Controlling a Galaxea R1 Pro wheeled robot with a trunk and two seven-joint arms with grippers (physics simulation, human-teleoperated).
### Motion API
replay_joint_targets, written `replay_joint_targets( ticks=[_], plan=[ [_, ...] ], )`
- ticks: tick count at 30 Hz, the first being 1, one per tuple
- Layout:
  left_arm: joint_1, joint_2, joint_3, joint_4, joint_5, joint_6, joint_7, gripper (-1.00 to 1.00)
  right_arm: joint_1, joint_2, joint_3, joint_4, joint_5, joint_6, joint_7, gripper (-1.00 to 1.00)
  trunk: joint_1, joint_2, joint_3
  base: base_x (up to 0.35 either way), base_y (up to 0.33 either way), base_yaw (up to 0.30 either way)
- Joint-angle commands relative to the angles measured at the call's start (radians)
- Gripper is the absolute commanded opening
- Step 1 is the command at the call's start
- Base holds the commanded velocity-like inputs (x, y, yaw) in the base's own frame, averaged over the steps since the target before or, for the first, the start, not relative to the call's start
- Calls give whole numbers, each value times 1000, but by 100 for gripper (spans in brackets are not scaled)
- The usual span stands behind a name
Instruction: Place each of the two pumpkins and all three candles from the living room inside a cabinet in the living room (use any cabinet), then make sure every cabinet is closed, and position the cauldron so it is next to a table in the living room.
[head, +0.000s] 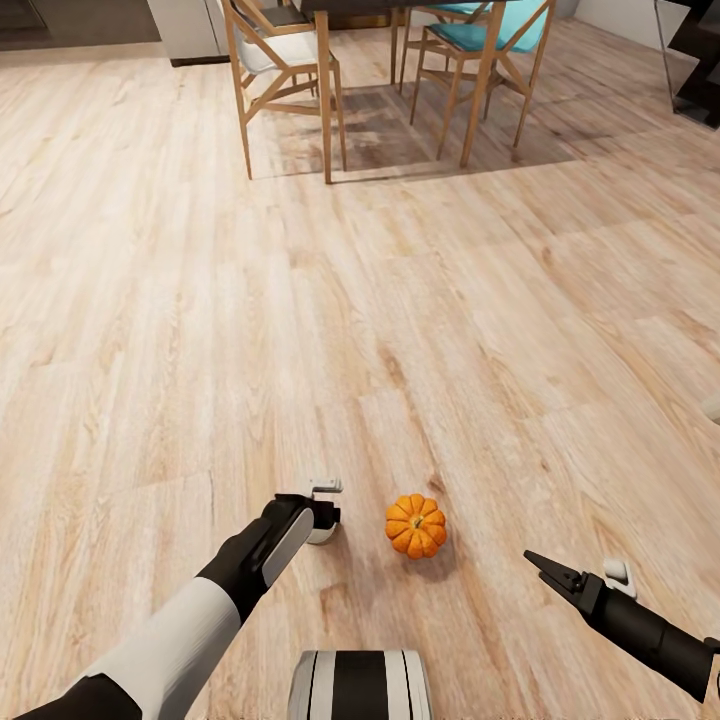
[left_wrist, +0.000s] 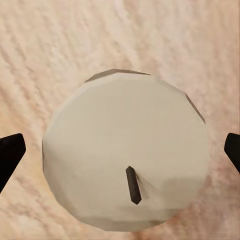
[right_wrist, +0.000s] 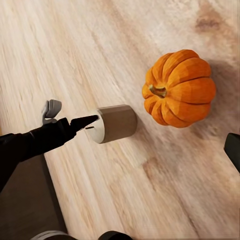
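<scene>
A bright-orange pumpkin (head: 416, 526) (right_wrist: 179, 89) sits on the wooden floor just ahead of my base. Left of it stands a stubby pale candle (head: 321, 534) (right_wrist: 114, 123), a short gap apart from the pumpkin. My left gripper (head: 322, 522) (left_wrist: 120, 155) points straight down over the candle and is open, one fingertip (left_wrist: 10, 152) on each side of it, not pressing. In the left wrist view the candle's top (left_wrist: 125, 150) and its dark wick are seen from above. My right gripper (head: 545, 566) hovers open, low and to the right of the pumpkin, holding nothing.
Wooden dining chairs (head: 288, 80) with a teal-seated one (head: 480, 50) stand around a dark-topped table at the far side. A dark frame (head: 700, 60) is at the far right. A pale object (head: 712, 406) peeks in at the right edge. Open floor lies between.
</scene>
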Motion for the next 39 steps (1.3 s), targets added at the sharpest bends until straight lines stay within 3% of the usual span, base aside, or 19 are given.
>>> replay_joint_targets(
  ticks=[1,4,21,25,39],
  plan=[
    [-1,1,-4,-1,10,2,9,100,0,0,-1,-1,-1,5,2,100,0,-1,-5,0,0,0],
    [-1,1,-4,0,10,2,10,100,0,0,-1,-1,-1,5,2,100,2,-1,-16,0,0,0],
    [-1,1,-3,-3,10,0,11,100,0,0,-1,-1,-1,5,2,100,2,-1,-16,0,0,0],
    [0,1,-3,-4,10,0,10,100,0,0,-1,-1,-1,5,2,100,3,-2,-32,0,0,0],
    [0,0,-3,-5,10,0,9,100,0,0,-1,-1,-1,5,2,100,3,-2,-32,0,0,0]
  ],
)
